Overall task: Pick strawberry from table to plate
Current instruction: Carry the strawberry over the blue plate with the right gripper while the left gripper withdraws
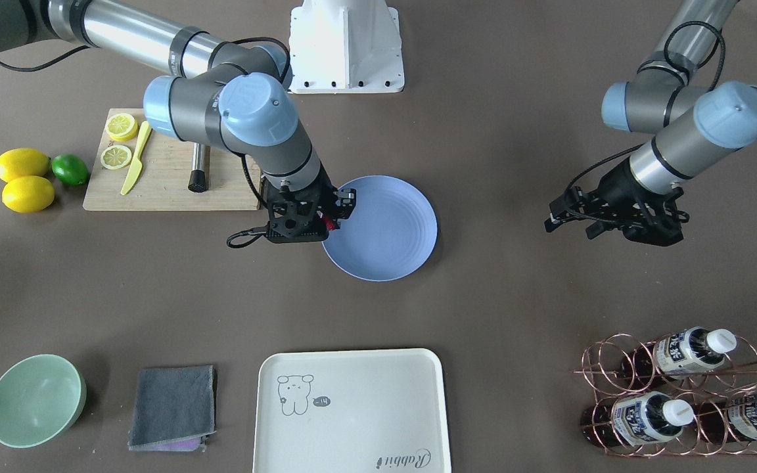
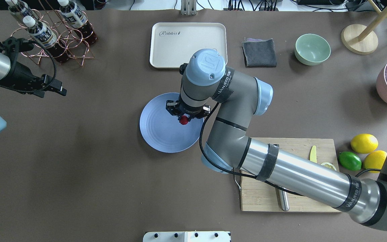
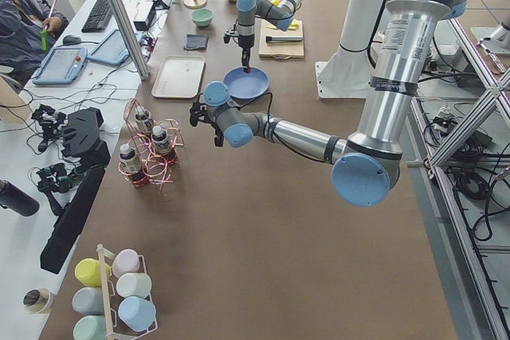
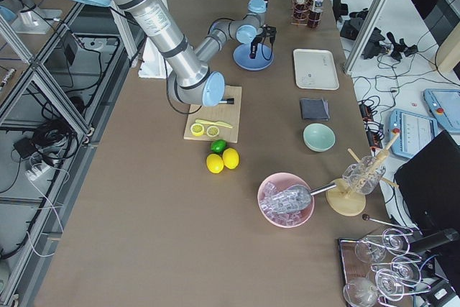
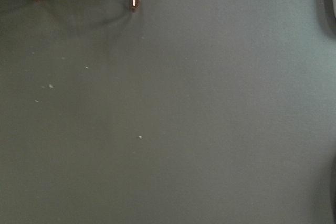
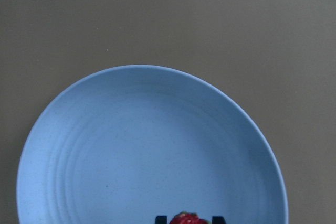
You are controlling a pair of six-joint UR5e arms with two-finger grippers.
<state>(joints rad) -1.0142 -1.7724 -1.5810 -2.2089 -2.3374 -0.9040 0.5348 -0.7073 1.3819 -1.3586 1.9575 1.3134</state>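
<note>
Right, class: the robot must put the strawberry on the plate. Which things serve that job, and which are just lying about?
Job: strawberry, gripped in the right tool; blue plate beneath it; table.
Lying about: cutting board, lemons, lime, mint bowl, grey cloth, cream tray, bottles.

the grey-brown table (image 1: 516, 295) carries a blue plate (image 1: 391, 230) near its middle. a wooden board (image 1: 161, 190) lies near the plate, and two lemons (image 1: 22, 164) and a lime (image 1: 70, 169) sit together past the board's other end. along the operators' edge, in a row: green bowl (image 1: 33, 401), folded grey cloth (image 1: 173, 406), cream tray (image 1: 352, 414), copper rack (image 1: 681, 394) of bottles. the robot's white base (image 1: 345, 46) stands at the opposite edge.
</note>
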